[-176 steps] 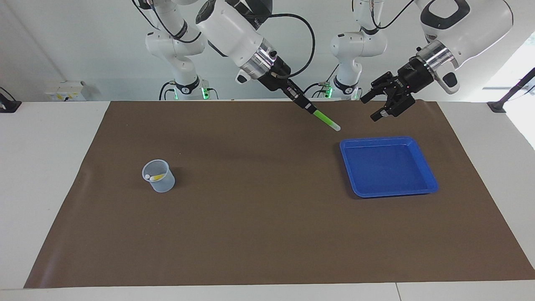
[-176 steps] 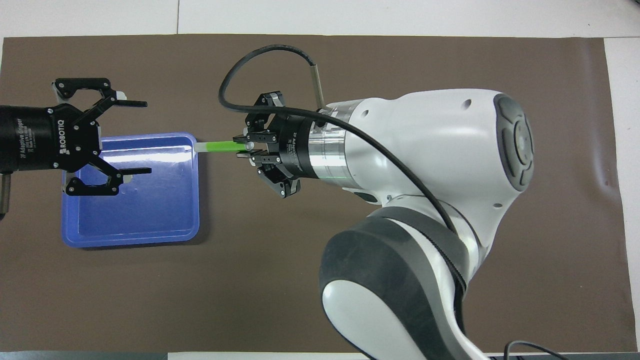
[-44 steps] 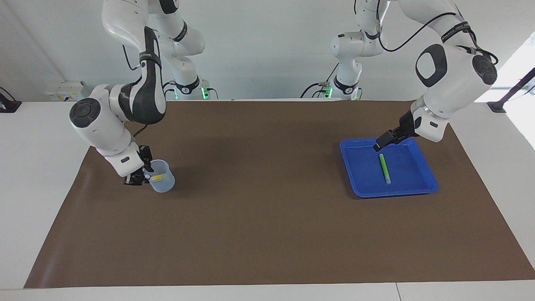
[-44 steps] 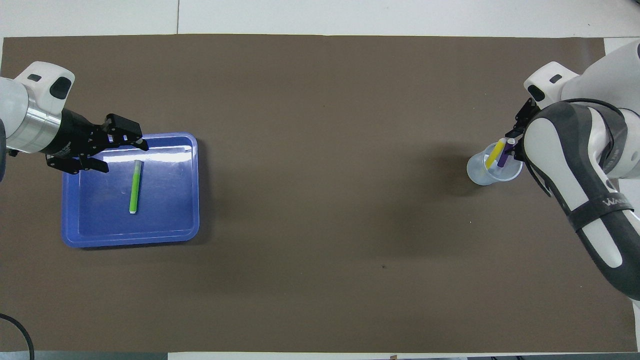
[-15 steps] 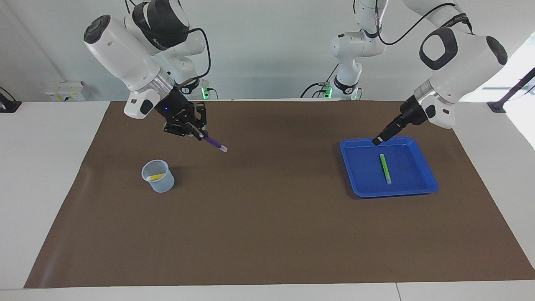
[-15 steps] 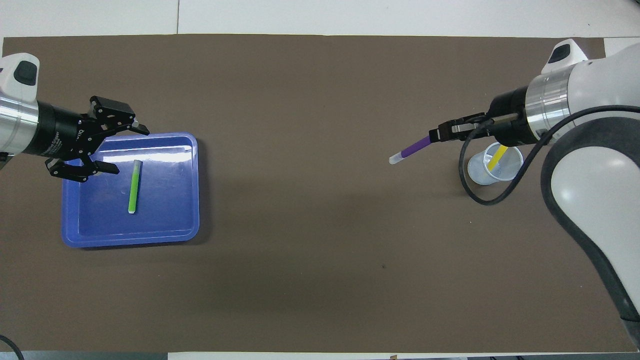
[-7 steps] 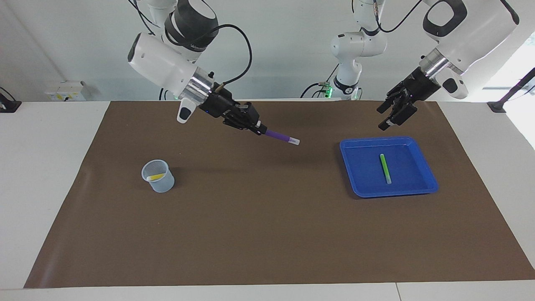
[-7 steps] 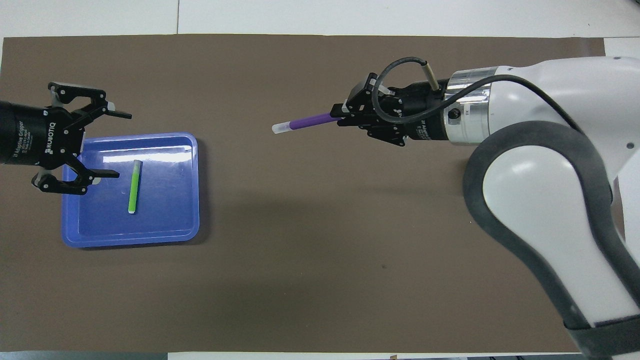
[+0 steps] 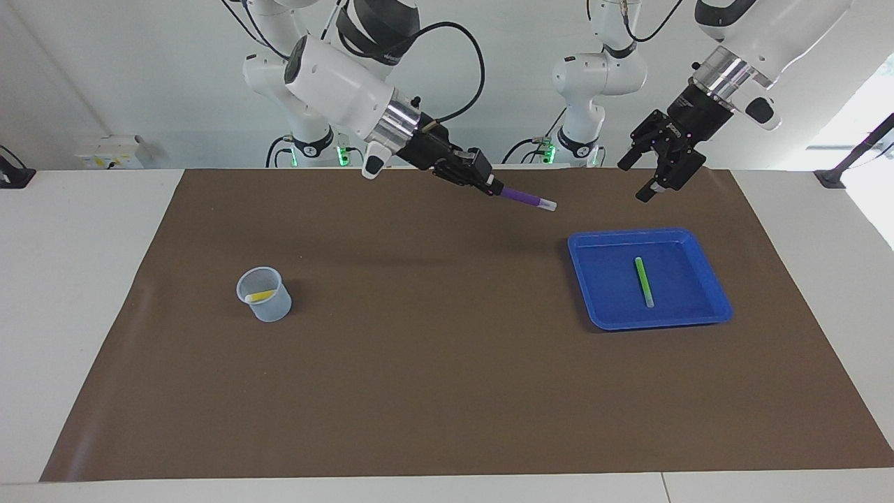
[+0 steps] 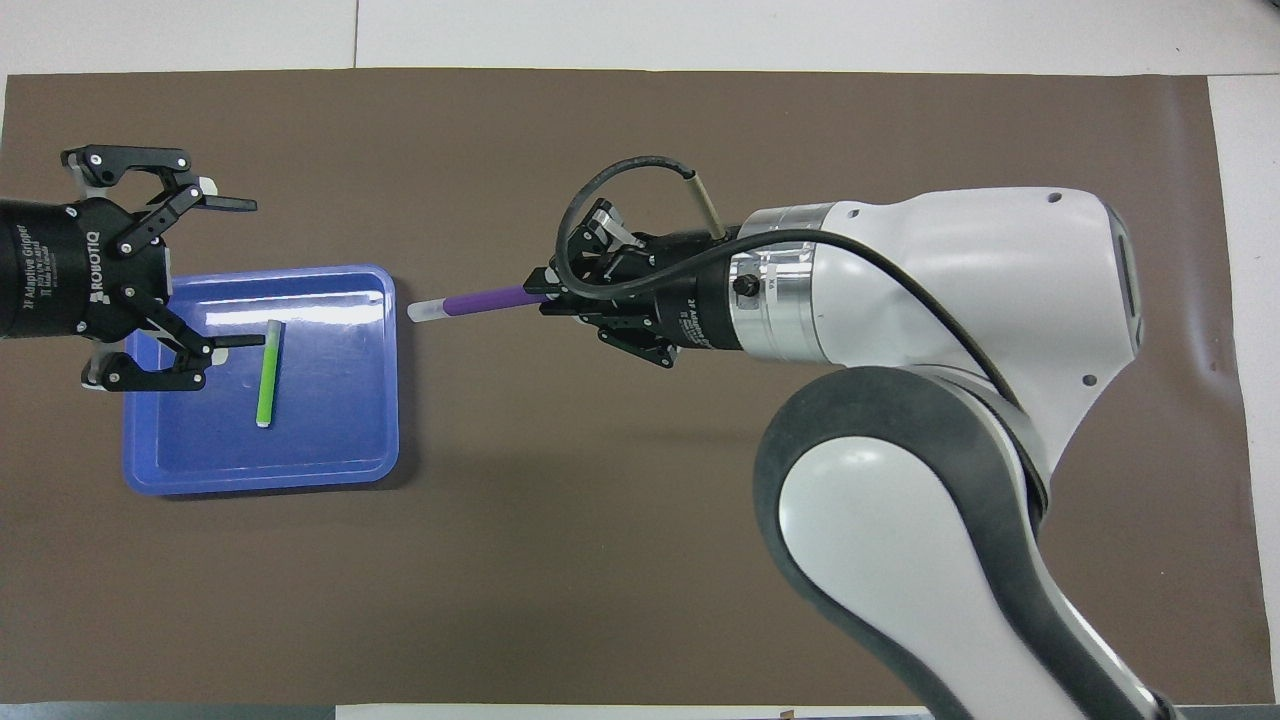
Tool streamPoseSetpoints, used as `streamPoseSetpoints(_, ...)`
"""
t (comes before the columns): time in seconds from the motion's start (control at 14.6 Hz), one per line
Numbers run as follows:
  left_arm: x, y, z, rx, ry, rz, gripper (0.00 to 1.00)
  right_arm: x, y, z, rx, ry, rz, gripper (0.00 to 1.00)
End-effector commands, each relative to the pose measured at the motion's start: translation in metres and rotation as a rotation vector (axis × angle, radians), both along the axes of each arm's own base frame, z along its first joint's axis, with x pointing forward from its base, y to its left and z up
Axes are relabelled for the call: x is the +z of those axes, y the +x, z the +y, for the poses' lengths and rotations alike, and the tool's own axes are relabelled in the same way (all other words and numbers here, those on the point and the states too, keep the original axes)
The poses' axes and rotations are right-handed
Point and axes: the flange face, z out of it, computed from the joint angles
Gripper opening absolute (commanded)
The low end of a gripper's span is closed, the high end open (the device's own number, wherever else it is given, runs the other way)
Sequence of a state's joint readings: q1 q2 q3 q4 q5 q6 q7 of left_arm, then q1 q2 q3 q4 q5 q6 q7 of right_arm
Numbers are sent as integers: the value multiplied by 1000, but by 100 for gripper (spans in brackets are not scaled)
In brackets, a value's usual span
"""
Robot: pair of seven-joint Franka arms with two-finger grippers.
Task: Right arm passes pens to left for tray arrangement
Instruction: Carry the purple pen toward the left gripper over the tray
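We swing our right pincer point(image 9: 494, 187), pinching the purple pen point(image 9: 529, 200), across the tabletop point(image 9: 433, 363) from the cup point(image 9: 265, 295) toward our raised, spread left pincer point(image 9: 660, 171); the green pen point(image 9: 642, 281) already lies in the tray point(image 9: 594, 307), so a second handover looks close.

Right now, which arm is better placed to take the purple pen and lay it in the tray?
Left. The left gripper hangs open over the mat beside the blue tray, and the right gripper points the purple pen, cap first, toward it. The right arm would likely only need to hand it over.
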State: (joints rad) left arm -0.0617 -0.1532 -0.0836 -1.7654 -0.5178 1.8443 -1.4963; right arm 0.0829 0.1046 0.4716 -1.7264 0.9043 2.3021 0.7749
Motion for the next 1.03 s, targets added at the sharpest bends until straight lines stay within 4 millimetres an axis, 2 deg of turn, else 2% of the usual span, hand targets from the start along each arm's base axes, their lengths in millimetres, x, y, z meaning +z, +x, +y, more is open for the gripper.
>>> streamPoseSetpoints(0.0, 2, -9, -28, 63, -21, 6, 100, 2, -9, 20, -25, 29, 42, 0)
streamPoseSetpoints(0.21, -7, -32, -73, 80, 74, 24, 100, 4, -20, 34, -20, 37, 67, 0)
streamPoseSetpoints(0.34, -11, -46, -89, 93, 127, 34, 100, 5, -22, 38, -26, 39, 76, 0)
streamPoseSetpoints(0.62, -21, -62, -102, 162, 189, 60, 100, 4, -26, 42, -20, 40, 82, 0)
streamPoseSetpoints(0.96, -33, -72, -102, 205, 193, 47, 100, 5, -25, 42, -26, 41, 76, 0)
